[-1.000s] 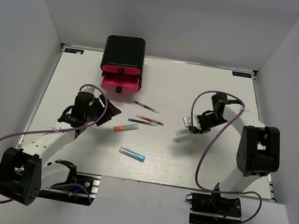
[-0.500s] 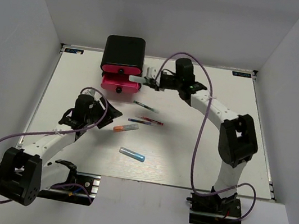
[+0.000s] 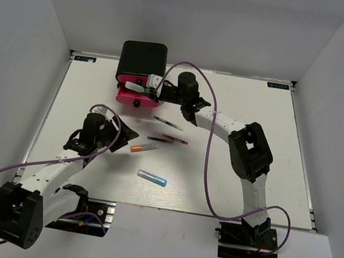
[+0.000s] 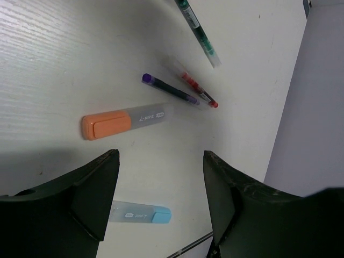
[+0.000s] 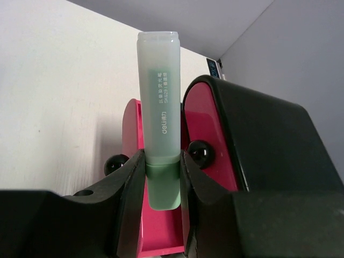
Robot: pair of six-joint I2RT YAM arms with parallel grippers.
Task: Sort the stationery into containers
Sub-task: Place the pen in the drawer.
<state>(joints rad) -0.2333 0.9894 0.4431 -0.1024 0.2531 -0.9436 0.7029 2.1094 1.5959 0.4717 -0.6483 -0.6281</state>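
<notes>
Stationery in the grip: pale-teal marker (image 5: 159,118), pinched at its darker lower end between the fingers of the right gripper (image 5: 161,167), with the pale barrel sticking out past the fingertips.
Marker and jaws: the right jaws are closed on the marker's two sides, and most of its length is clear of them.
Marker's place: right at the front of the black cabinet (image 3: 143,58), over the pulled-out pink drawer (image 5: 156,232). In the top view it lies across that drawer (image 3: 139,96) at a slant.
Containers: the cabinet stands at the far edge of the table (image 3: 257,129). Two pink fronts show, each with a black knob (image 5: 200,153). The upper drawer (image 3: 133,79) sits flush in the cabinet and the lower one is drawn out toward the arms.
Drawer contents: cannot tell, since the fingers and the marker cover most of the open drawer's inside, and what shows is bare pink.
Loose stationery: all on the table on the near side of the cabinet. The green pen (image 3: 167,124) is nearest it, then the blue pen (image 3: 156,139) touching or just beside the red pen (image 3: 178,140). The orange marker (image 3: 139,147) comes next, and the blue marker (image 3: 152,178) is farthest.
Left gripper (image 4: 159,158): jaws spread with nothing between them, hovering well out from the cabinet. The orange marker (image 4: 122,120) lies just beyond the fingertips, not between them.
</notes>
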